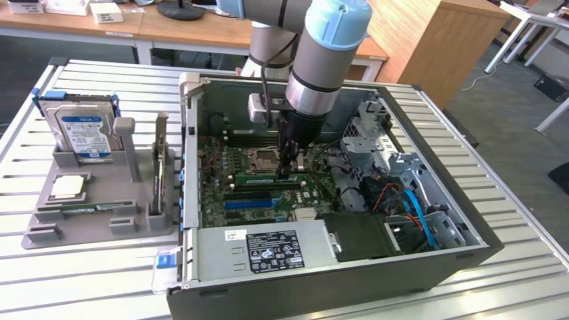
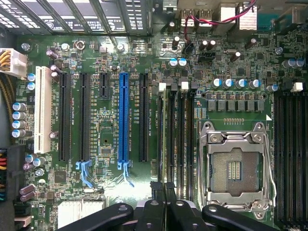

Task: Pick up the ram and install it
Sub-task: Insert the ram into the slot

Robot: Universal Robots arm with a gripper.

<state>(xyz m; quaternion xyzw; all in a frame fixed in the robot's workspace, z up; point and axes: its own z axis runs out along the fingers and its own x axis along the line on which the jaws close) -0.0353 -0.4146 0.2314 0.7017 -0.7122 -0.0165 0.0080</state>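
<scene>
My gripper (image 1: pixel 286 172) reaches straight down into the open computer case (image 1: pixel 462 220). It is shut on the top edge of the ram (image 1: pixel 260 179), a thin green stick. The ram stands on edge along the memory slots beside the bare CPU socket (image 1: pixel 264 159). In the wrist view the dark fingers (image 2: pixel 157 192) are pressed together at the end of the memory slots (image 2: pixel 180 139), next to the CPU socket (image 2: pixel 235 168). A second ram stick (image 1: pixel 80 210) lies in the grey tray (image 1: pixel 89 237) at the exterior view's left.
The grey tray also holds a blue-labelled hard drive (image 1: pixel 84 130), a CPU chip (image 1: pixel 69 187) and an upright expansion card (image 1: pixel 160 167). Inside the case are a power supply (image 1: pixel 266 250), drive cages (image 1: pixel 374 133) and loose cables (image 1: pixel 414 207). Wooden desks stand behind.
</scene>
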